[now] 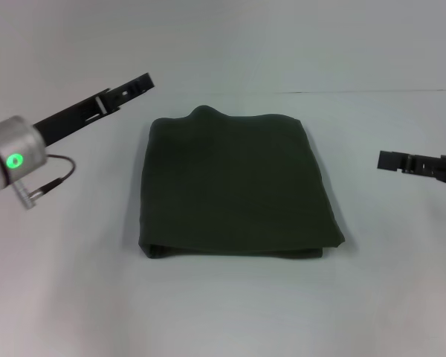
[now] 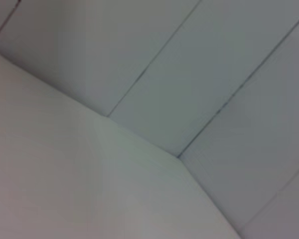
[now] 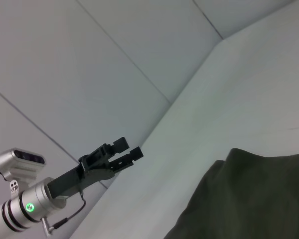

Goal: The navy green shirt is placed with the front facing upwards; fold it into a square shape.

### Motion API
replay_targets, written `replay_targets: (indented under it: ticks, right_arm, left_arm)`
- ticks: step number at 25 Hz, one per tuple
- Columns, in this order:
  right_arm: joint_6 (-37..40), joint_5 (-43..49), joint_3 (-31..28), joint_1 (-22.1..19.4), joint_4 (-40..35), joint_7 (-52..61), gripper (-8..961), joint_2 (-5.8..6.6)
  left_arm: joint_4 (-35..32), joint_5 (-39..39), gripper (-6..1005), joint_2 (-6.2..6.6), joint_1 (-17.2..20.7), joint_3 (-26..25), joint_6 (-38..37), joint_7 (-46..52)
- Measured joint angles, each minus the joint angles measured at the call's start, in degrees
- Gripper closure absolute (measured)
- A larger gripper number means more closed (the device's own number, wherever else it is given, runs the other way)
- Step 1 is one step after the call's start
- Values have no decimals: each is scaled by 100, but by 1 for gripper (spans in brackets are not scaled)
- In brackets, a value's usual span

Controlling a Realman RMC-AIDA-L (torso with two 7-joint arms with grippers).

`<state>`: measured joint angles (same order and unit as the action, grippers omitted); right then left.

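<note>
Closest to the head camera is the front edge of the navy green shirt [image 1: 238, 186], where you can see the stacked layers along the fold. It's lying flat in the middle of the white bench [image 1: 230, 312] as a roughly square bundle, plain green side up, with a small bump sticking out along the far edge toward the left corner. No lettering showing on it. The left claw [image 1: 137, 84] hangs in the air off the shirt's far left corner, not touching the cloth, and in the right wrist view its two fingers [image 3: 120, 144] sit a little apart with nothing between them. The right claw [image 1: 390, 161] is out to the right of the shirt, well clear of it, held level above the bench; can't tell if that one's spread or pressed together.
</note>
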<state>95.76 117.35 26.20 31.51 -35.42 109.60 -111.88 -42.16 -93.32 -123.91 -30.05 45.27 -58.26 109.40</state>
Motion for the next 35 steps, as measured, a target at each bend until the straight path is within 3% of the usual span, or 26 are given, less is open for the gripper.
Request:
replay_targets:
  ticks: [4, 12, 17, 29, 35]
  right_arm:
    - [129, -230, -32, -155, 19, -292, 31, -7]
    - [274, -431, -147, -366, 16, -975, 31, -76]
    - [276, -454, -239, -406, -2, -1055, 32, -73]
    - [377, -440, -148, -413, -28, -1122, 32, 137]
    - [454, -434, 96, -411, -218, -1223, 36, 142]
  left_arm:
    - [-447, 6, 88, -5, 361, -146, -588, -150]
    - [-632, -5, 91, 40, 489, -820, -1935, -875]
    - [-658, -5, 93, 43, 522, -956, -2093, -1065]
    - [-726, -4, 95, 52, 585, -1058, -2751, -1437]
    - [-934, -333, 95, 78, 602, -1067, -3355, -1692]
